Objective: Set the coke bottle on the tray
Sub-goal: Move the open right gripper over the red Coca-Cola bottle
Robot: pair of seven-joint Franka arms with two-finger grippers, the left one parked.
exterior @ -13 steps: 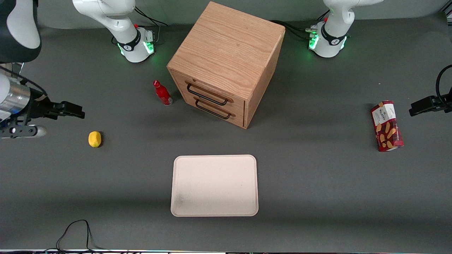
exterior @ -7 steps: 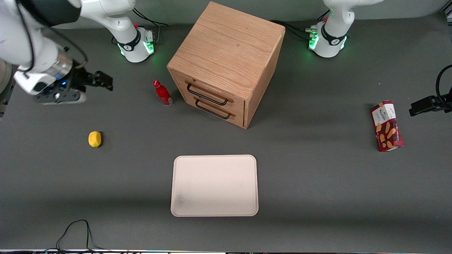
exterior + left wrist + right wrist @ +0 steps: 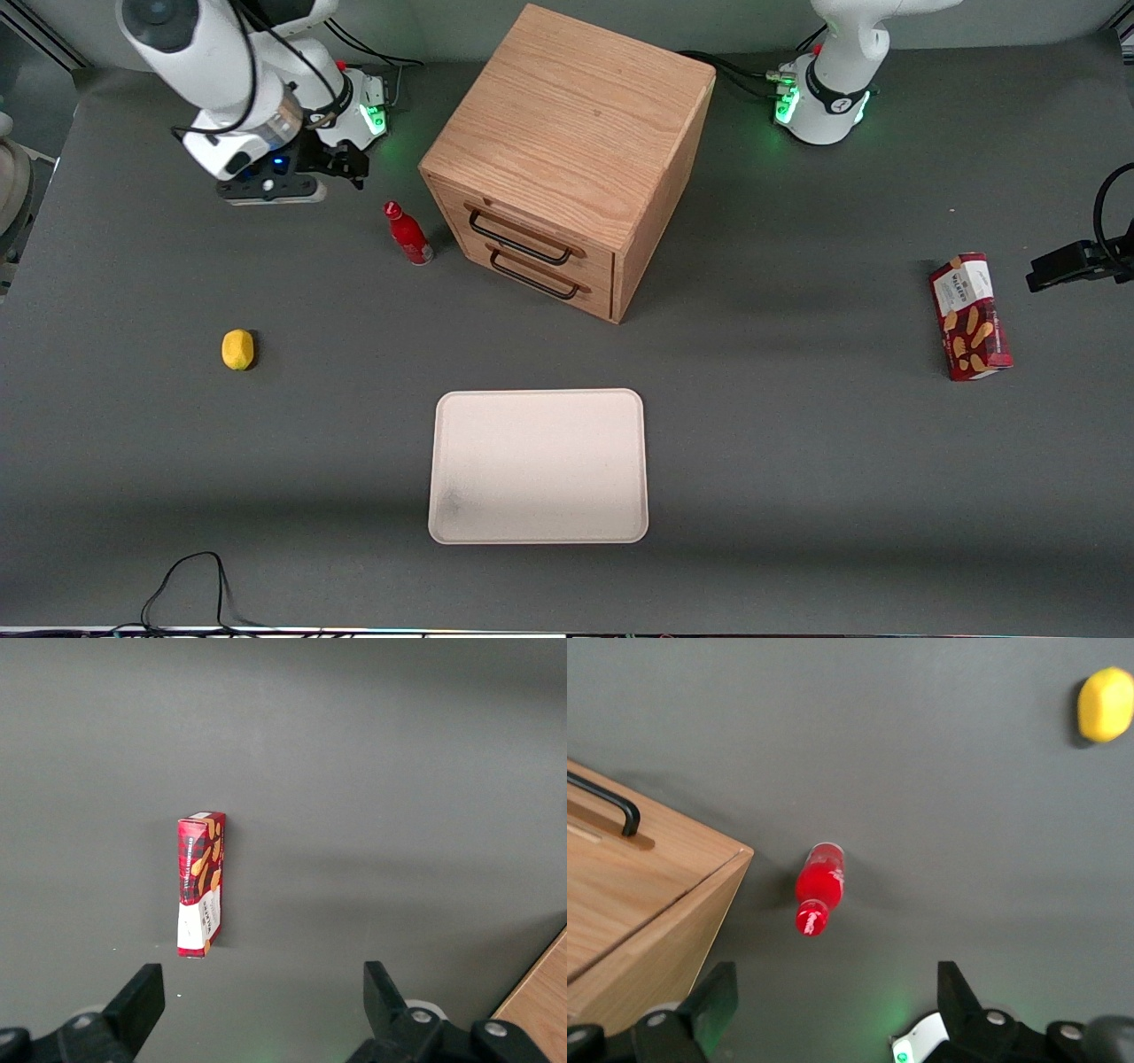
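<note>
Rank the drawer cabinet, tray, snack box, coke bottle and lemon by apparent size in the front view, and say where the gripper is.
1. drawer cabinet
2. tray
3. snack box
4. coke bottle
5. lemon

The open gripper hangs nearer the camera than the bottle, not touching it.

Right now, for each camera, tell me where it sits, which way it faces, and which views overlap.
Front view: high, facing the arm bases, over the cream rectangular tray; shows the right arm's tool, open, near the small red coke bottle.
Right wrist view: looks down past its tool at the bottle, yellow lemon, wooden drawer cabinet; all shared with front.
Left wrist view: looks down at the red snack box, shared with front.
</note>
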